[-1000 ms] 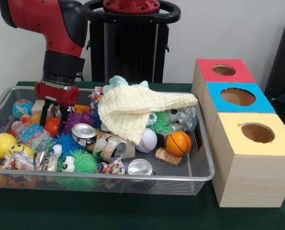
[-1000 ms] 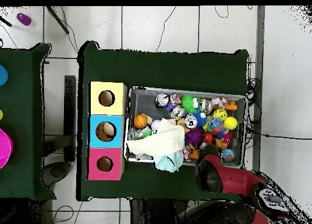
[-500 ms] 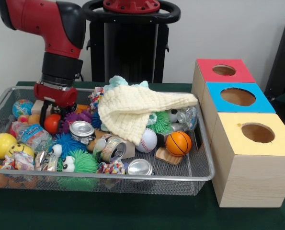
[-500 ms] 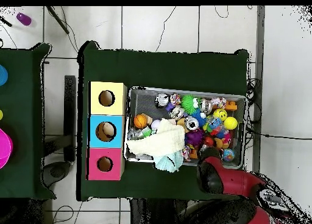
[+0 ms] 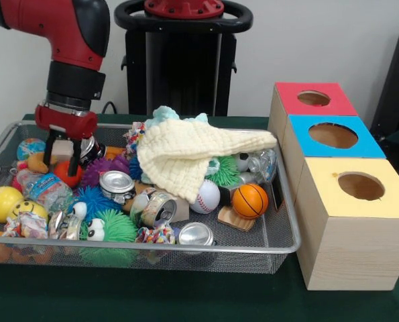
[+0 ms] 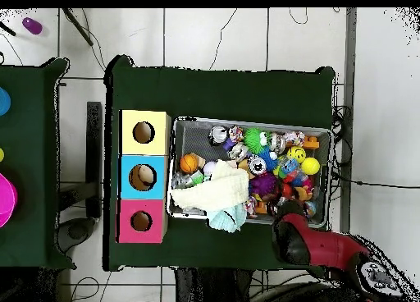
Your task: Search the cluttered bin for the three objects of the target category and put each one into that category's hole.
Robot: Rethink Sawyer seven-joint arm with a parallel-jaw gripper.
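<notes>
1. A wire-mesh metal bin (image 5: 288,231) was seen on the dark green table (image 5: 186,302), filled with a jumble of balls, cans, bottles and spiky rubber toys.
2. The red and black arm's gripper (image 5: 60,158) was positioned over the far corner of the bin on the side away from the boxes, its two dark fingers (image 5: 49,149) pointing down and spread apart.
3. A small red-orange ball (image 5: 64,173) was seen between the fingertips; it was not gripped.
4. Three wooden boxes were lined up beside the bin, each with a round hole in its top: a red-topped box (image 5: 313,99), a blue-topped box (image 5: 331,136) and a yellow-topped box (image 5: 354,188).
5. A pale yellow knitted cloth (image 5: 186,153) was draped over the middle of the pile, one corner reaching toward the boxes.
6. A small orange basketball (image 5: 250,200) and a white baseball (image 5: 206,196) were found just beside each other at the box end of the bin.
7. Four metal cans were noted: two (image 5: 116,185) near the gripper, one (image 5: 159,208) tilted on its side, one (image 5: 196,234) at the near wall.
8. A yellow smiley-face ball (image 5: 27,210) and a plain yellow ball (image 5: 3,202) were seen at the end away from the boxes.
9. In the overhead view, the arm (image 6: 316,248) was seen covering the bin's corner.
</notes>
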